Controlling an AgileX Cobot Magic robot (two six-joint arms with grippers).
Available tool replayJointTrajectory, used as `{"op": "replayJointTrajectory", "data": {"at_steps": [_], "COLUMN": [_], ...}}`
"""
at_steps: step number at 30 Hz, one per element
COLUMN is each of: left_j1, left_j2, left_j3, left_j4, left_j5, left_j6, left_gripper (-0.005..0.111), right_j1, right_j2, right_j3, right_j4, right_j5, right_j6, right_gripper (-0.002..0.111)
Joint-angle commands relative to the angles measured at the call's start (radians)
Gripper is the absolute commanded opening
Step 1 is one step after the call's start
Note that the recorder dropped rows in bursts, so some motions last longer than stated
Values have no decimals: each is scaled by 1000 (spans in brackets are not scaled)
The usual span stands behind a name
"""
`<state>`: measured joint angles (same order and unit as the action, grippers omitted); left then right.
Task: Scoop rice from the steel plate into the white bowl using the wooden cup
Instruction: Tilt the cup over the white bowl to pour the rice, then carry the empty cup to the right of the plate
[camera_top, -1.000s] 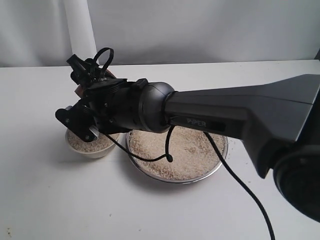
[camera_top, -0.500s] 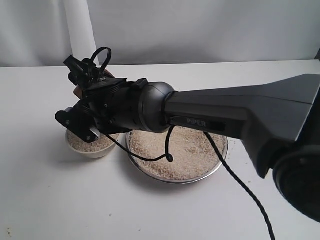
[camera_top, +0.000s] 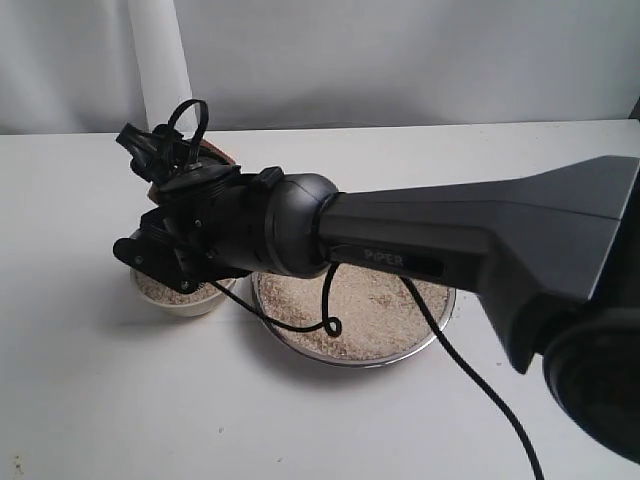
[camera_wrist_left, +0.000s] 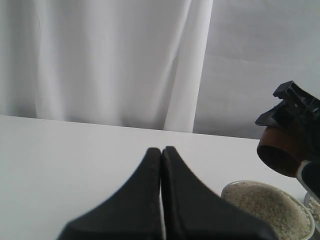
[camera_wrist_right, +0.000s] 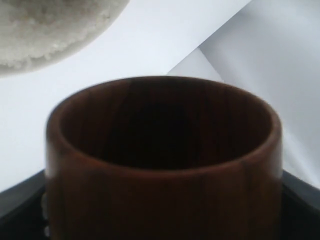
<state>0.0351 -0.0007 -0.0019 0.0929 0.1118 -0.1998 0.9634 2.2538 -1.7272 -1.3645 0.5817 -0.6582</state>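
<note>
Right tool (camera_top: 178, 160) grips the wooden cup (camera_wrist_right: 165, 165), tipped above the white bowl (camera_top: 190, 308), seemingly empty. Level it, then dig shallow into the steel plate (camera_top: 350, 357) rice (camera_top: 370, 300). Left tool (camera_wrist_left: 161, 150) is pinched closed, idle.

One steel plate (camera_top: 352, 360) and one white bowl (camera_top: 180, 307) make two dishes on the single counter (camera_top: 120, 420). The rice (camera_top: 370, 300) lies in two lots, one in each dish. There is one wooden cup (camera_wrist_right: 160, 165). Two pincers show: the left pincer (camera_wrist_left: 161, 150) and the right pincer (camera_wrist_right: 160, 212). The exterior view holds one black arm (camera_top: 450, 240) and one loose black cable (camera_top: 480, 390).
</note>
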Motion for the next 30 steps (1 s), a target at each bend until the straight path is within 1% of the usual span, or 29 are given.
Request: {"op": "replayJointTrajectory", "data": {"at_steps": [1, 6, 9, 11, 14, 16, 22, 24, 30], "left_j1": [-5, -5, -5, -5, -5, -5, -5, -5, -5], "left_j2": [1, 1, 1, 1, 1, 1, 1, 1, 1], "left_j3": [2, 2, 2, 2, 2, 2, 2, 2, 2], "left_j4": [-5, -5, -5, -5, -5, -5, -5, -5, -5], "left_j5": [-3, -3, -3, -3, -3, -3, -3, -3, -3], "left_j6": [-5, -5, -5, -5, -5, -5, -5, -5, -5], "left_gripper": [0, 0, 0, 0, 0, 0, 0, 0, 0], "right_j1": [14, 24, 24, 24, 24, 22, -39, -73, -189], "right_j2": [-13, -13, -13, -13, -22, -42, -154, -205, -359], "right_j3": [-7, -3, -3, -3, -5, -5, -7, -7, -7], "right_j4": [-10, -10, 27, 35, 47, 114, 540, 690, 1052], "right_j5": [36, 54, 54, 59, 71, 77, 34, 22, 18], "right_j6": [-23, -37, -29, 36, 214, 297, 307, 307, 275], "right_gripper": [0, 0, 0, 0, 0, 0, 0, 0, 0]}}
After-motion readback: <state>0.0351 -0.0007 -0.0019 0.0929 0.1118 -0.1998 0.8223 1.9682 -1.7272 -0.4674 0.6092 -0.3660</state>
